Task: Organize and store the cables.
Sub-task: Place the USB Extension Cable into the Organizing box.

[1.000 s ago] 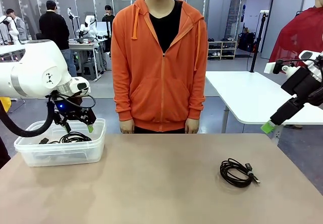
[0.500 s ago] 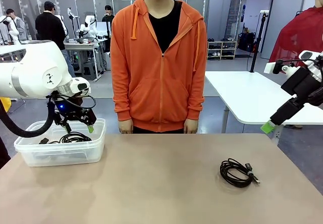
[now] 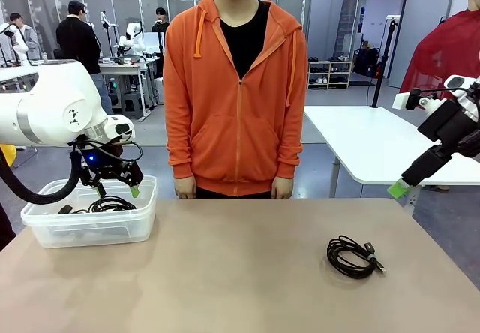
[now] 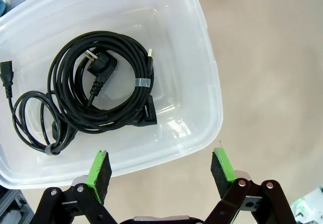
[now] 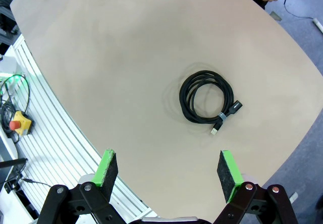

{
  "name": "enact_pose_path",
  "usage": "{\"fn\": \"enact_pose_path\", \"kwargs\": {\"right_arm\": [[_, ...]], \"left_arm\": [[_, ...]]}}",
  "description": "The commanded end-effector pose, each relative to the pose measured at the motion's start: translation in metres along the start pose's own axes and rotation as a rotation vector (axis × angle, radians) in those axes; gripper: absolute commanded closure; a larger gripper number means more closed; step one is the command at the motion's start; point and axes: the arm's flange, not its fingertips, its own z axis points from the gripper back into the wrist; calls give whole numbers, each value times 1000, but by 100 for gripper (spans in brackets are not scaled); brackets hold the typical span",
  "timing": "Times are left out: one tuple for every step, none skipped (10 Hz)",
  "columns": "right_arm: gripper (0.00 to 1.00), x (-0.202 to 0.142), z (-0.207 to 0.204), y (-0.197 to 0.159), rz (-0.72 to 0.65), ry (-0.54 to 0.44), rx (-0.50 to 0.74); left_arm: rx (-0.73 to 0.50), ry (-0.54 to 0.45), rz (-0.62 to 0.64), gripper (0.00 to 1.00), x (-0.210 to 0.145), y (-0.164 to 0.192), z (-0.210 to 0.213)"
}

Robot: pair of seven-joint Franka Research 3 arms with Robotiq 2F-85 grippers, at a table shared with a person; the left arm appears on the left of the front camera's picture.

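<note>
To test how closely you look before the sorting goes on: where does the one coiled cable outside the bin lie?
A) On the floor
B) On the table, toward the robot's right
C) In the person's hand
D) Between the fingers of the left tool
B: the coiled cable lies flat on the table, far from the clear bin at the left, which holds the other cables.

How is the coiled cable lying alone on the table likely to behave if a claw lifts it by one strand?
The coiled cable is probably floppy: thin loops would likely sag when lifted. Its small tie should keep the loops together. It looks light, and the loose plug end may dangle.
</note>
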Motion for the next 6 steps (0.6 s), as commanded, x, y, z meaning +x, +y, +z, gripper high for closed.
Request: {"fn": "enact_pose_path", "kwargs": {"right_arm": [[0, 1, 0, 1, -20, -5, 0], [0, 1, 0, 1, -20, -5, 0], [0, 1, 0, 1, -20, -5, 0], [0, 1, 0, 1, -20, -5, 0], [0, 1, 0, 1, -20, -5, 0], [0, 1, 0, 1, -20, -5, 0]], "left_arm": [[0, 0, 0, 0, 0, 0, 0], [-46, -18, -75, 0, 3, -3, 25], [-88, -6, -180, 0, -8, -6, 44], [-111, 2, -247, 0, -22, -7, 55], [-128, -14, -321, 0, -37, -9, 67], [-133, -44, -402, 0, -50, -15, 81]]}}
